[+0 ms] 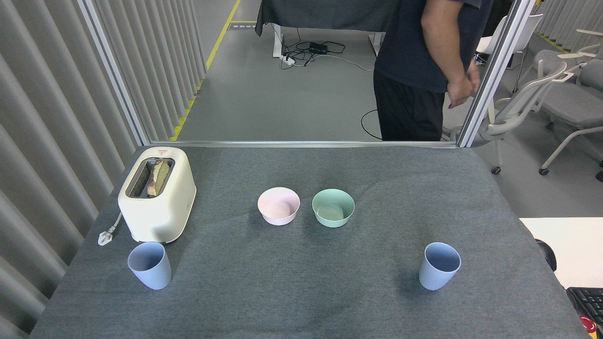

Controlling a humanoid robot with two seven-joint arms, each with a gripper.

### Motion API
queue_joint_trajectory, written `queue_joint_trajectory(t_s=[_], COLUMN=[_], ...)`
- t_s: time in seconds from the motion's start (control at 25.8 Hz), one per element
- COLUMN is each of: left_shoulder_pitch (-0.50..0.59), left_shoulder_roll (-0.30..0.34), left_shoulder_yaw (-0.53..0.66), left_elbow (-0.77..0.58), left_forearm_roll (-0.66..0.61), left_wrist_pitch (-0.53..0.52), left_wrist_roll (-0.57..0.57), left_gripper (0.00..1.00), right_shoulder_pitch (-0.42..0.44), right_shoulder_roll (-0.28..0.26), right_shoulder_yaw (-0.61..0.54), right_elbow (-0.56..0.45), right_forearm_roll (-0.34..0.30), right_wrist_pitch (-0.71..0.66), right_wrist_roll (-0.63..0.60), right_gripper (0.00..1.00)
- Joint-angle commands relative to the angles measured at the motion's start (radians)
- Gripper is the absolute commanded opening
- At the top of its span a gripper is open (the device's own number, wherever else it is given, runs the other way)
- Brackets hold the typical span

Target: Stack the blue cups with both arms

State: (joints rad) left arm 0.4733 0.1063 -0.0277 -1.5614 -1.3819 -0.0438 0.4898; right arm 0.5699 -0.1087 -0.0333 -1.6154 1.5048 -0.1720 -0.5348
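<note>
Two blue cups upright, well apart: left cup [150,265] just beside toaster [157,193], right cup [439,265] alone. My arms out of view, fingers' state unknown. Risk: probably clipping toaster on approach.

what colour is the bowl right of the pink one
Mint green bowl, plain with no pattern, seen best in the head view.

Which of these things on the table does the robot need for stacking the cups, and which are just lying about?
Needed:
- left cup
- right cup

Lying about:
- toaster with bread in it
- pink bowl
- green bowl

No arm shows in the head view.
</note>
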Motion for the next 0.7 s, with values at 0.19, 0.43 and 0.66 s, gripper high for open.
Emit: queue_joint_trajectory(t_s=[0.19,0.43,0.66], left_shoulder_pitch=[-0.001,-0.039,-0.166], left_shoulder_roll=[-0.002,-0.022,-0.027], left_shoulder_yaw=[-0.001,-0.001,-0.018], left_elbow=[0.001,0.023,0.123], left_forearm_roll=[0.001,0.121,0.118], left_wrist_pitch=[0.004,0.01,0.14], left_wrist_roll=[-0.004,-0.019,-0.102], left_gripper=[1.0,1.0,0.94], right_shoulder_pitch=[0.002,-0.002,-0.001], right_shoulder_roll=[0.0,-0.002,-0.002], right_shoulder_yaw=[0.0,0.001,0.015], right_elbow=[0.011,0.019,0.019], right_forearm_roll=[-0.003,-0.003,-0.003], right_wrist_pitch=[0.003,0.014,0.051], right_wrist_roll=[-0.004,-0.002,-0.002], right_gripper=[1.0,1.0,1.0])
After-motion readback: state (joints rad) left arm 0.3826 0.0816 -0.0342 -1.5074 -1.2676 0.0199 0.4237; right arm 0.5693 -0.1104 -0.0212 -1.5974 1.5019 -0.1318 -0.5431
